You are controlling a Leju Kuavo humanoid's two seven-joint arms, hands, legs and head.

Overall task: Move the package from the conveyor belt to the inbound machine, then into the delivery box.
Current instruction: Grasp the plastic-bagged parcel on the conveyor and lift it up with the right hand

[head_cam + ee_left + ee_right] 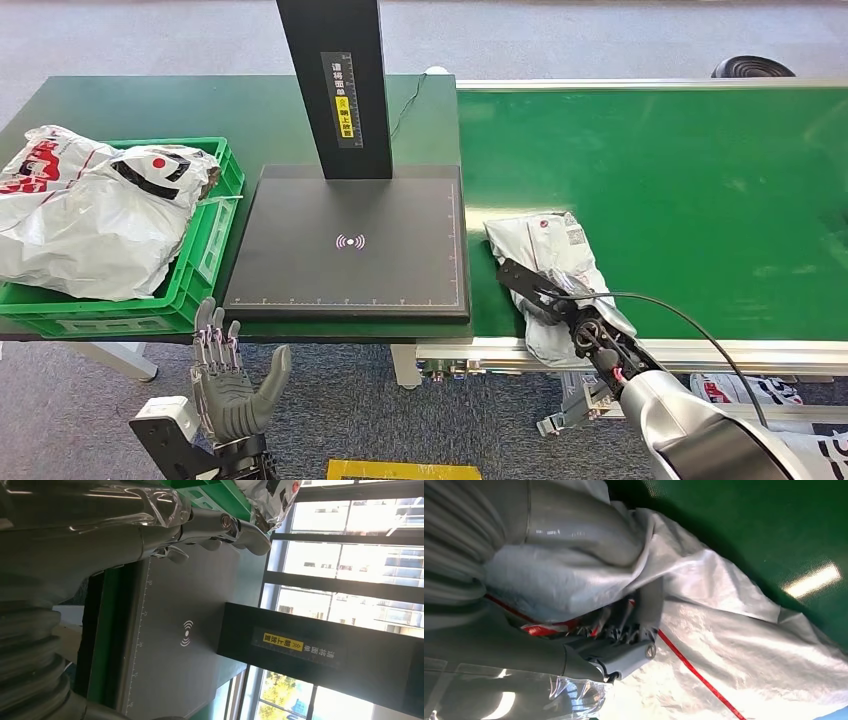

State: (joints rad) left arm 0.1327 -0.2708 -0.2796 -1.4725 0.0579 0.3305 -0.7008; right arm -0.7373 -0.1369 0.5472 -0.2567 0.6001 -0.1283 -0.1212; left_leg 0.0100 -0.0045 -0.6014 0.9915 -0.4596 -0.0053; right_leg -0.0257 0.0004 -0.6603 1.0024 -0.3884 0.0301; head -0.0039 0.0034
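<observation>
left hand (232, 385) open, fingers raised | right hand (560, 300) gripping, arm extended

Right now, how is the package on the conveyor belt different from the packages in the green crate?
The package on the belt lies flat and alone at the near edge of the conveyor belt; the packages in the crate are heaped above the rim of the green crate. The belt package looks smaller than the heap. The right hand grips the belt package; no hand touches the crate packages. Both are grey-white plastic bags with red print.
</observation>
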